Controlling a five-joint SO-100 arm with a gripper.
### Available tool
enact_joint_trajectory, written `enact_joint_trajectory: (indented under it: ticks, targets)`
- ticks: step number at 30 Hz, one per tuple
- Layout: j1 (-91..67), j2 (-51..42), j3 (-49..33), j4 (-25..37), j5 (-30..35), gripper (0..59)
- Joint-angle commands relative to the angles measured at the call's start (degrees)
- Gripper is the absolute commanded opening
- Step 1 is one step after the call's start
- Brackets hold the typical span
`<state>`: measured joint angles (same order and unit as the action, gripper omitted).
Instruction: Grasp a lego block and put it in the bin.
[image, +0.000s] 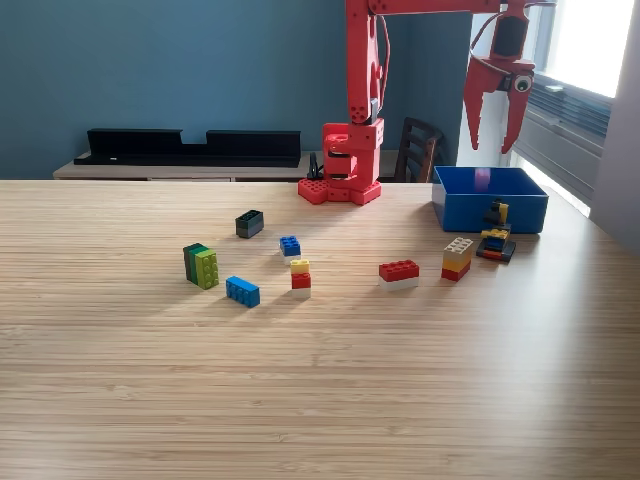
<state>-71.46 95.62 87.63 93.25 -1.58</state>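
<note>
Two red gripper fingers hang spread and empty directly above the shallow rectangular blue plastic bin; scattered colourful lego blocks lie well below.

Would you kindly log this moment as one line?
gripper: open, empty, above bin | blocks: on table | phase: not grasped

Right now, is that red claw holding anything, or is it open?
Gripper: open, fingers spread, holding nothing, hanging above the bin.
</note>
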Motion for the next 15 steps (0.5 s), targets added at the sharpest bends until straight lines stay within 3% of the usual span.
enact_joint_trajectory:
  ticks: [1, 7, 15]
  targets:
    - [1.49, 4.13, -1.14, 0.53, -0.62, 33.0]
    - [6.68, 4.13, -2.11, 0.53, -0.44, 31.3]
    - [24.79, 4.13, -7.21, 0.35, 2.29, 27.5]
